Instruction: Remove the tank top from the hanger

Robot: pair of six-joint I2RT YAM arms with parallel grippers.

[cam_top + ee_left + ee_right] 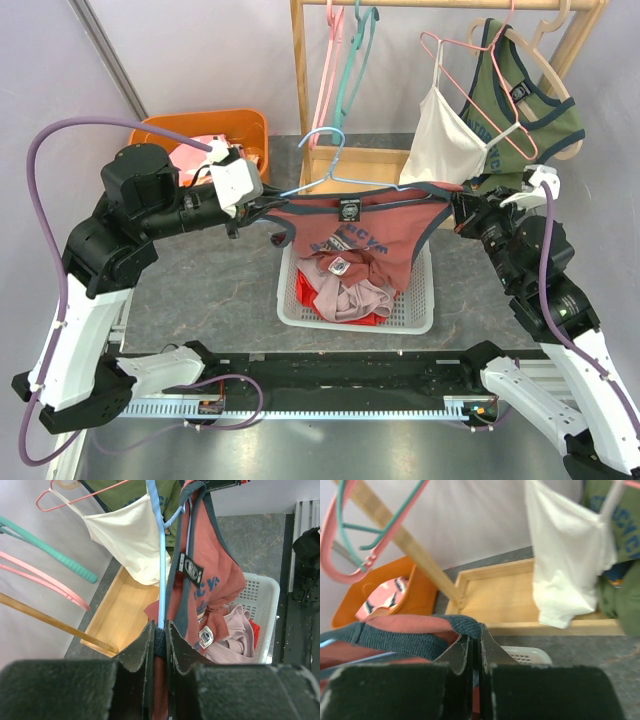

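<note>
A red tank top (pixel 360 240) with dark blue trim hangs on a light blue hanger (pixel 325 175) above the white basket (pixel 415 318). My left gripper (pixel 262 208) is shut on the hanger's left end and the strap there; in the left wrist view (pixel 160 630) the blue wire and dark trim sit between the jaws. My right gripper (pixel 458 208) is shut on the tank top's right strap; in the right wrist view (pixel 476 642) the dark blue trim (pixel 420 635) folds over the fingertips. The tank top (pixel 210 580) stretches between both grippers.
The basket holds pink and red clothes (pixel 345 290). A wooden rack (pixel 300 70) behind carries a white camisole (pixel 445 140), a green top (pixel 520 100) and empty pink and teal hangers (pixel 345 50). An orange bin (pixel 215 135) stands at the back left.
</note>
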